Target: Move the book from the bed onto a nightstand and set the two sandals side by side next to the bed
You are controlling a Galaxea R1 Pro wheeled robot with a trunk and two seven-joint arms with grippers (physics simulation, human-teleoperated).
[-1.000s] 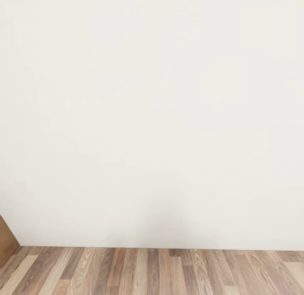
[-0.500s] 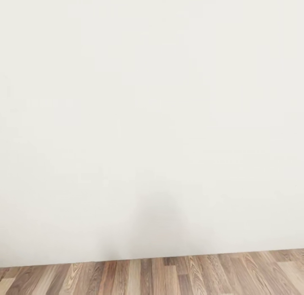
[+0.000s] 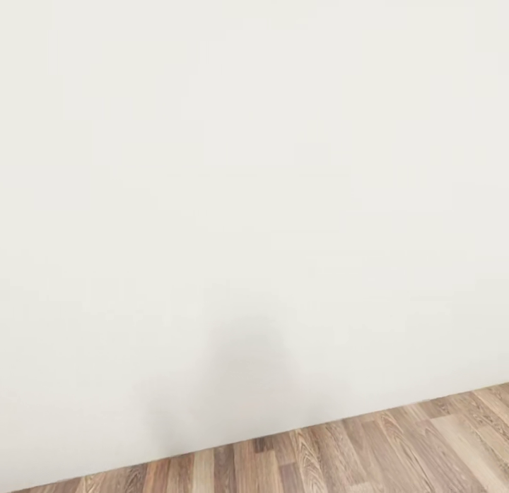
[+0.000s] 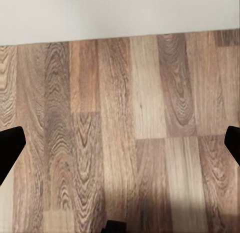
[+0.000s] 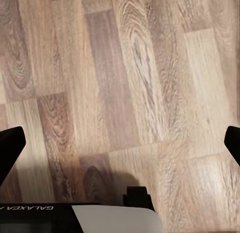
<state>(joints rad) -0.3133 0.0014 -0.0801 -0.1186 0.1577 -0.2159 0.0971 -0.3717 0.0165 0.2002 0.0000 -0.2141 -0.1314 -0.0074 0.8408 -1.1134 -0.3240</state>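
In the head view we look at a plain white wall (image 3: 254,161) that takes nearly all the picture. Below it runs the edge where the wall meets the wood-plank floor (image 3: 396,450); this edge is slanted, lower on the left and higher on the right, so more floor is open on the right side. A soft grey shadow (image 3: 247,366) lies on the wall just above the edge. We are close to this wall, and the open room for moving is the bare floor strip in front of it.

In the left wrist view the left gripper (image 4: 120,148) is wide apart: its two dark fingertips (image 4: 10,148) stand at the two sides of the picture, with only floor planks between them, and the wall base is near. It holds nothing.

In the right wrist view the right gripper (image 5: 120,148) is also spread wide, its fingertips (image 5: 10,148) at both sides, above bare planks, and grips nothing.

The book, the bed, the nightstand and the sandals are not before us here.
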